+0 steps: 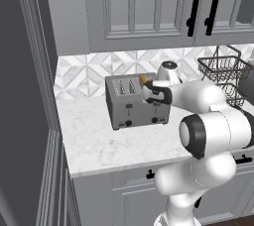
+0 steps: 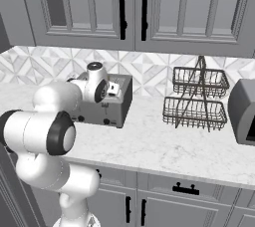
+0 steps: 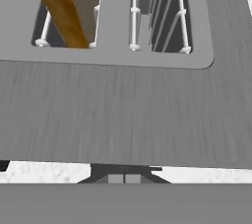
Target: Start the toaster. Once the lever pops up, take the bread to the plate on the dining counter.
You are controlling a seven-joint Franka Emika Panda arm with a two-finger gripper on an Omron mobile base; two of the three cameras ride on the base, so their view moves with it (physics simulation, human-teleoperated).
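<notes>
The grey four-slot toaster point(image 1: 130, 105) stands on the marble worktop against the tiled wall, also seen as the toaster point(image 2: 113, 105) from the right. An orange-brown slice of bread point(image 1: 143, 79) stands up out of its right-hand slots; the hand view shows the bread point(image 3: 61, 7) leaning in the left slot. My gripper point(image 3: 124, 178) is shut with nothing between its fingers. It hangs at the toaster's front edge, above the right lever side. The plate and the dining counter are out of view.
A two-tier wire basket point(image 2: 196, 96) stands right of the toaster, and a rounded grey appliance point(image 2: 244, 112) sits beyond it. Upper cabinets point(image 1: 144, 7) hang above. A tall grey panel point(image 1: 25, 96) bounds the worktop point(image 1: 99, 138) on the left.
</notes>
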